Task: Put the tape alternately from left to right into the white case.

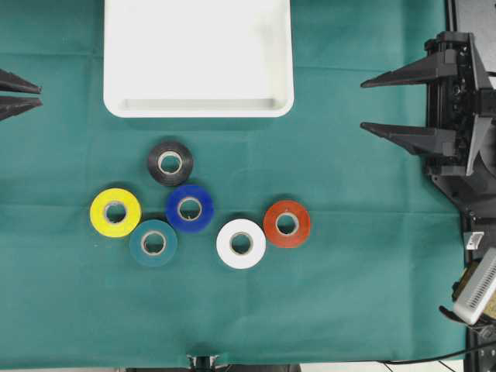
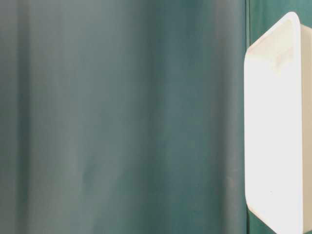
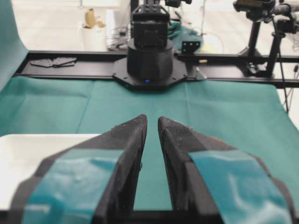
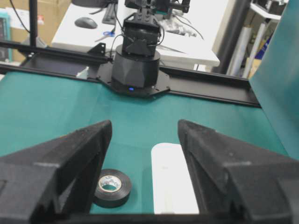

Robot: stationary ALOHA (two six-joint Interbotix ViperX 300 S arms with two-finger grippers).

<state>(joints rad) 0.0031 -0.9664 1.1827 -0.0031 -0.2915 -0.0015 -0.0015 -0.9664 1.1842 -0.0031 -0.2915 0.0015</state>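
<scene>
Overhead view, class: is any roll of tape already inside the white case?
No. The white case holds nothing, and all six rolls, such as the black roll, lie on the green cloth below it.

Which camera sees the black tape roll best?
The overhead view: the whole black tape roll shows from above, just below the white tray. The right wrist view shows it low and partly behind a jaw. The table-level and left wrist views miss it.

Six tape rolls lie flat below the empty white case.
</scene>
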